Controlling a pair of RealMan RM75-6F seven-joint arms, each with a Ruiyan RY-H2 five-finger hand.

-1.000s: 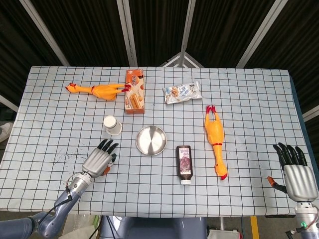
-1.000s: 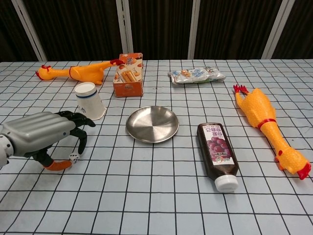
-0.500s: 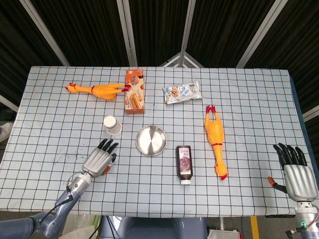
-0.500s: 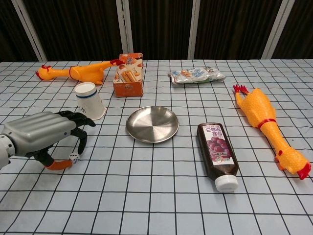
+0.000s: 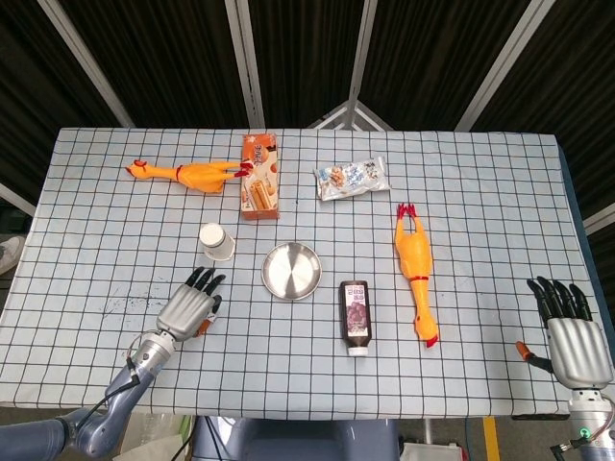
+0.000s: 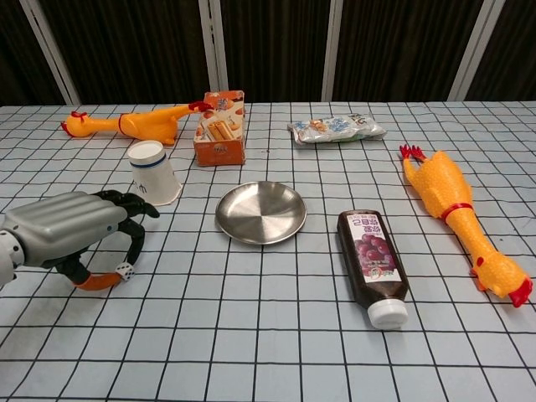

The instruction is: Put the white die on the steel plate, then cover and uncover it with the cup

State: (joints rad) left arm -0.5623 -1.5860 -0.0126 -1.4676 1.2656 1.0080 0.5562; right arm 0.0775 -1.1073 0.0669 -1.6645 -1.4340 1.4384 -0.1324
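On a table spread with a pale cloth [image 5: 480, 192] ruled in a black grid, backed by dark corrugated panels crossed by grey metal struts, the small white die [image 6: 124, 270] sits near the front left corner. The left hand [image 6: 71, 230], grey-shelled with black fingers [image 6: 134, 234], arches over it: the fingers curl down on the die's far side, the orange-tipped thumb lies along its near side, and both sit right against the die; whether it is clear of the cloth I cannot tell. In the head view the die is hidden under that hand [image 5: 190, 305].

The round steel plate [image 6: 260, 212] lies bare near the middle of the table, to the right of the die. The white paper cup [image 6: 154, 172] with a blue band stands upside down beyond the left hand, mouth on the cloth.

The right hand [image 5: 574, 336] rests at the front right corner, fingers extended and apart, holding nothing.

Along the far edge lie a rubber chicken [image 6: 126, 122], an orange snack box [image 6: 221, 127] and a clear snack packet [image 6: 337, 128]. A 2nd rubber chicken [image 6: 456, 218] lies toward the right edge, with a dark sauce bottle [image 6: 373, 264] between it and the plate.
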